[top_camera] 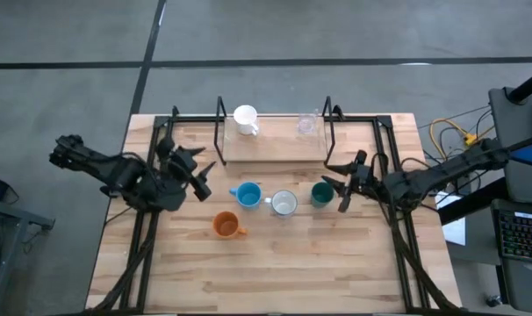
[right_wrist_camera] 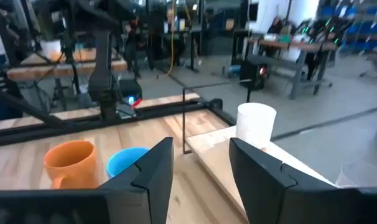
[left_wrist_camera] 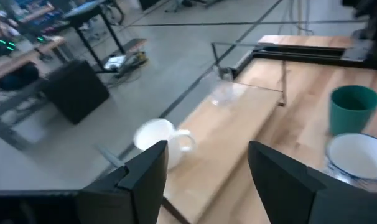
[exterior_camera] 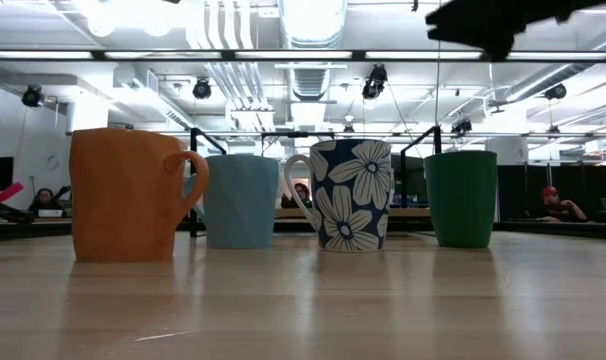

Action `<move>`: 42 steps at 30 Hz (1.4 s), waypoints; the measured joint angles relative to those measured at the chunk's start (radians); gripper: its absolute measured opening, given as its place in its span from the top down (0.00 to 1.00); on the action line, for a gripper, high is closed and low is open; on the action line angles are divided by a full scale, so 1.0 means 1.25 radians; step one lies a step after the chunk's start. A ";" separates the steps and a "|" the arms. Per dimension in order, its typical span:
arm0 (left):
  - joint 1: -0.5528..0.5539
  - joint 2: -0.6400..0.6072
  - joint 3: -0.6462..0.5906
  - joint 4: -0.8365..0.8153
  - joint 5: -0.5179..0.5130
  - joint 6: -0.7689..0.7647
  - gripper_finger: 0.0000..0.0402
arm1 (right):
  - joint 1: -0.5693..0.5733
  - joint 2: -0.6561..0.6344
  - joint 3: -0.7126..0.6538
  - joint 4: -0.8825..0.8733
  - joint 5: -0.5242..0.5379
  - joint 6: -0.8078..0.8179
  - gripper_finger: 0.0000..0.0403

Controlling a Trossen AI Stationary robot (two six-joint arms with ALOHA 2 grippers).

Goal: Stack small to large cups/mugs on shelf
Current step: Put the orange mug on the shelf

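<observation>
Cups on the tabletop, left to right: orange (top_camera: 225,225), light blue (top_camera: 247,195), floral white (top_camera: 283,204), dark green (top_camera: 321,193); white mug (top_camera: 245,118) and clear glass (top_camera: 307,125) already on shelf (top_camera: 275,147). Left gripper (top_camera: 198,175) beside blue, fingers apart, empty. Right gripper (top_camera: 337,186) beside green, likewise spread, empty. Risk: nudging close neighbours over. No readable writing.

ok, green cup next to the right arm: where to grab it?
Pinch the rim of the green cup from above, one jaw inside. It stands upright, mouth open, no handle showing. The right gripper sits beside it, open; the flowered mug crowds its far side.
</observation>
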 joint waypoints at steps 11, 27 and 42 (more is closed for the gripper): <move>-0.103 -0.097 -0.216 0.231 0.048 0.012 0.48 | -0.148 0.128 0.314 -0.461 -0.375 0.045 0.63; -0.112 -0.078 -0.339 0.350 0.046 0.010 0.48 | -0.266 0.634 0.893 -1.020 -0.520 -0.135 0.63; -0.123 -0.087 -0.343 0.335 0.041 0.010 0.48 | -0.330 0.997 1.489 -1.161 -0.611 -0.190 0.63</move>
